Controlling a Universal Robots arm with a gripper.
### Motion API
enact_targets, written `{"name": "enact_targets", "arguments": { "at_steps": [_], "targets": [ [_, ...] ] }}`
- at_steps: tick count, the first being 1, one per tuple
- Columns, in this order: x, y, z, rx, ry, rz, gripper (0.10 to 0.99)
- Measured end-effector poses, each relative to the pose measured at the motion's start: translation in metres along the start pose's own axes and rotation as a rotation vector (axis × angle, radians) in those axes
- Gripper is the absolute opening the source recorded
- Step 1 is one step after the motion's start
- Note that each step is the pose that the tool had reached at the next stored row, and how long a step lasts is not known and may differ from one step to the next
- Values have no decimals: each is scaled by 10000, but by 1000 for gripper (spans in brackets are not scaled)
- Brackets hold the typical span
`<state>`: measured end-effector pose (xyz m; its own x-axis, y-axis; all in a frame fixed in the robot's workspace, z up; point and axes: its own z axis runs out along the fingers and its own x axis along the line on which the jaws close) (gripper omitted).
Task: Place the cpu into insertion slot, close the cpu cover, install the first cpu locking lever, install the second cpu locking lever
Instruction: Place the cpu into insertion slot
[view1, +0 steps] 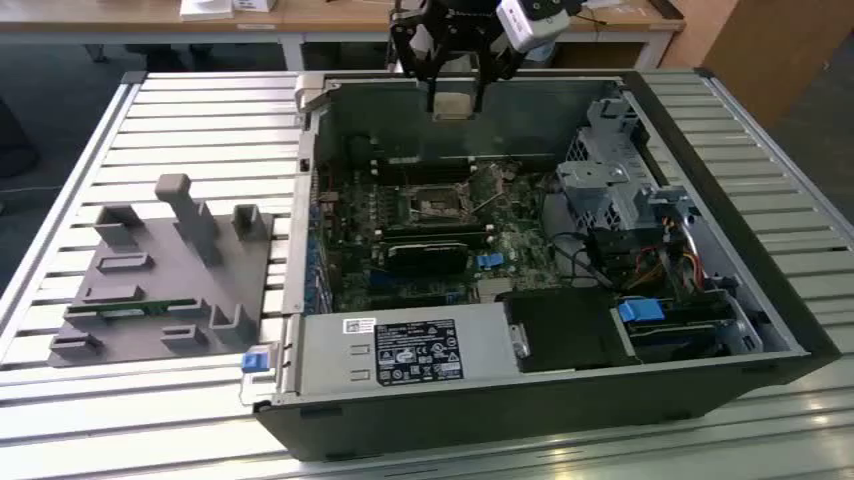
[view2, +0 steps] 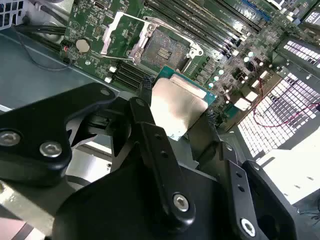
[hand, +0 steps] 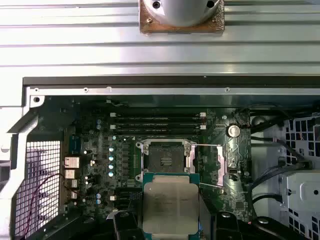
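Observation:
My gripper is shut on the cpu, a flat pale silver square held by two opposite edges between black fingers. It hangs in front of the back wall of the open computer case, well above the green motherboard. In both wrist views the cpu sits just short of the insertion slot, whose dark centre is bare. The cpu cover is swung open on its hinge beside the slot. Thin silver lever rods stand free next to it.
Long black memory slots run beside the socket. A drive cage with cables fills the case at the exterior view's right, and a power supply lies along the front. A grey fixture block rests on the slatted table.

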<state>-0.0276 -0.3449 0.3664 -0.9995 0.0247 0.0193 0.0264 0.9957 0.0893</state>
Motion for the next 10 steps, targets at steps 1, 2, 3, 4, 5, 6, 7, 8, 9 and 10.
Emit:
{"name": "enact_targets", "arguments": {
  "at_steps": [1, 2, 3, 4, 5, 6, 7, 8, 9, 10],
  "targets": [
    [0, 0, 0, 0, 0, 1, 537],
    [0, 0, 0, 0, 0, 0, 537],
    [0, 0, 0, 0, 0, 0, 537],
    [0, 0, 0, 0, 0, 0, 537],
    [0, 0, 0, 0, 0, 0, 537],
    [0, 0, 0, 0, 0, 1, 537],
    [0, 0, 0, -1, 0, 0, 537],
    [0, 0, 0, 0, 0, 2, 537],
    [0, 0, 0, 0, -1, 5, 537],
    [0, 0, 0, 0, -2, 17, 537]
  ]
}}
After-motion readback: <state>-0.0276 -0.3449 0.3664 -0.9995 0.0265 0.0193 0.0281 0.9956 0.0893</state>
